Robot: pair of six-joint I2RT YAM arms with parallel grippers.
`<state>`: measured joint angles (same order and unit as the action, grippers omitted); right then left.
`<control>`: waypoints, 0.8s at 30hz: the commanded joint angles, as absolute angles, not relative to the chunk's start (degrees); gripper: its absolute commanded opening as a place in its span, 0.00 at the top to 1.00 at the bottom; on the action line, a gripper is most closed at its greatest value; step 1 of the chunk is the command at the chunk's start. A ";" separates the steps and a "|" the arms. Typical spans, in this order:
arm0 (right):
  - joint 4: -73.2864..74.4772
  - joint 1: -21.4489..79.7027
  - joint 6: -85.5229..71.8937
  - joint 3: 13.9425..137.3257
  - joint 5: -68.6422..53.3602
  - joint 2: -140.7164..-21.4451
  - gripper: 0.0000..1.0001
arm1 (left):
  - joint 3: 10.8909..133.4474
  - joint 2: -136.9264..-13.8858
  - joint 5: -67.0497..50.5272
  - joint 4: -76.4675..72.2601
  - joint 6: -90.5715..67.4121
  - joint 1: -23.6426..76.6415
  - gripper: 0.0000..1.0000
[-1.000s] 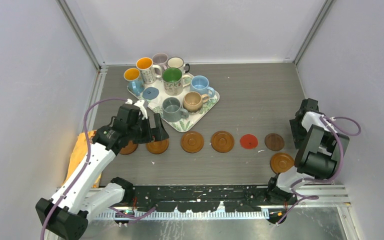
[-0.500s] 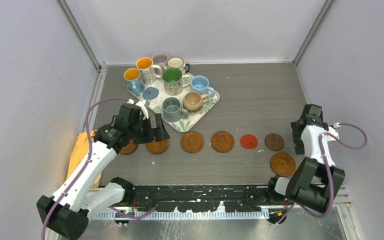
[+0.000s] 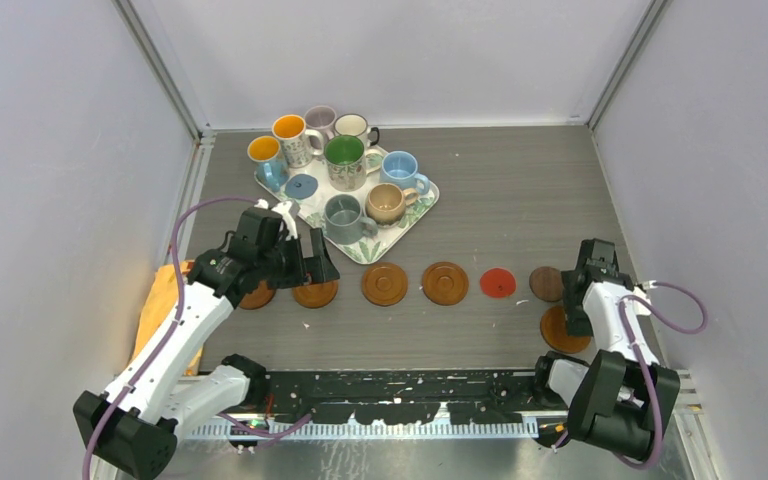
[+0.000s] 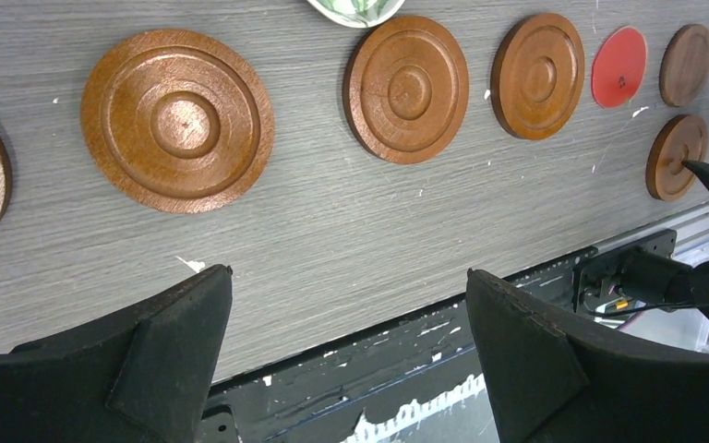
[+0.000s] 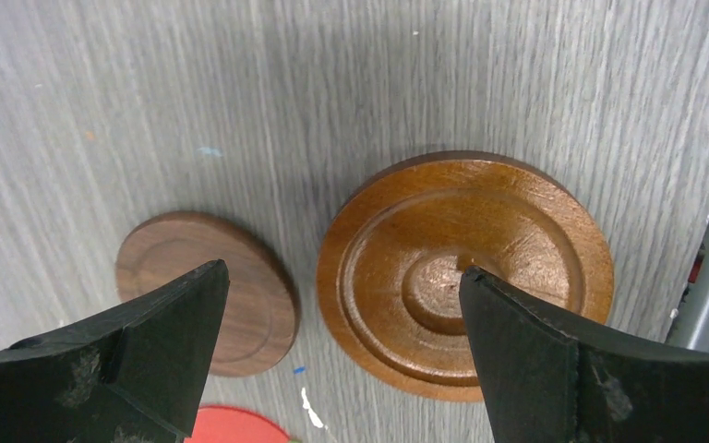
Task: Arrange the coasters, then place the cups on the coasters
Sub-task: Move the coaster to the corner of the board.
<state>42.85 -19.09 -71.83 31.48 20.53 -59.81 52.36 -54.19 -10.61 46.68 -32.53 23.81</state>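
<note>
Wooden coasters lie in a row: [image 3: 315, 292], [image 3: 384, 284], [image 3: 445, 283], then a thin red coaster [image 3: 498, 283] and a dark brown coaster [image 3: 546, 284]. One more orange-brown coaster [image 3: 560, 330] sits nearer the right base. Several cups [image 3: 344, 153] stand on the leaf-patterned tray [image 3: 415, 215]. My left gripper [image 3: 310, 262] hangs open over the row's left end, nothing between its fingers [image 4: 348, 272]. My right gripper [image 3: 578, 300] is open low above the dark brown coaster [image 5: 198, 242] and the ringed orange-brown coaster [image 5: 443, 221], holding nothing [image 5: 343, 269].
A yellow cloth [image 3: 160, 300] lies at the left edge under the left arm. A blue disc [image 3: 301, 186] rests on the tray among the cups. The black base rail [image 3: 410, 395] runs along the near edge. Grey walls close in both sides.
The right arm has swung in from the right wall, bringing its open gripper leftward and down over the two coasters at the right end. The left arm has barely moved.
</note>
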 commanded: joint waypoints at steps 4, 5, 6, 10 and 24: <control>34.34 -22.30 -72.82 28.30 22.59 -63.85 0.00 | 54.90 -53.04 -11.36 48.54 -31.39 23.47 0.00; 33.51 -22.99 -72.28 28.35 22.54 -64.93 0.00 | 55.00 -53.08 -11.27 48.67 -31.37 23.47 0.00; 32.96 -23.63 -71.76 28.49 22.52 -65.81 0.00 | 55.06 -53.09 -11.25 48.69 -31.40 23.47 0.00; 30.00 -26.95 -68.68 29.78 22.58 -69.27 0.00 | 55.56 -53.52 -10.96 48.69 -31.29 23.47 0.00; 25.80 -29.36 -60.97 47.59 25.16 -90.32 0.00 | 56.65 -55.34 -9.86 48.08 -30.63 23.42 0.00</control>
<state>34.30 -28.75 -61.84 44.82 25.80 -85.56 54.22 -55.02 -10.31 48.64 -32.08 23.81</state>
